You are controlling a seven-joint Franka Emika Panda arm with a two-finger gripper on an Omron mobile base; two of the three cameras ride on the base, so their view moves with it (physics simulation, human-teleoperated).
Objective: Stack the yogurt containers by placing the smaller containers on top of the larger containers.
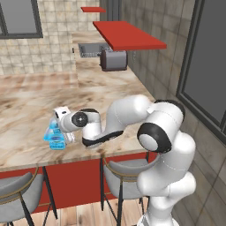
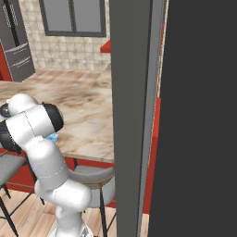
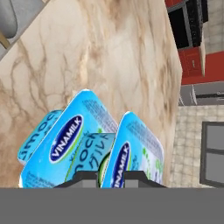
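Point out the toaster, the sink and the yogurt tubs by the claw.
toaster [image 1: 114, 60], left base view, its dark front face.
sink [image 1: 89, 49], left base view, the basin's inside.
yogurt tubs [image 1: 55, 134], left base view, the blue label of the cluster on the counter.

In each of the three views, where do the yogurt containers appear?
Left base view: yogurt containers at middle left, by the counter's front edge, just left of the claw.
Right base view: a blue sliver at left, behind the white arm.
Hand view: lower centre, above the fingertips.
Shared landmark: marble counter.
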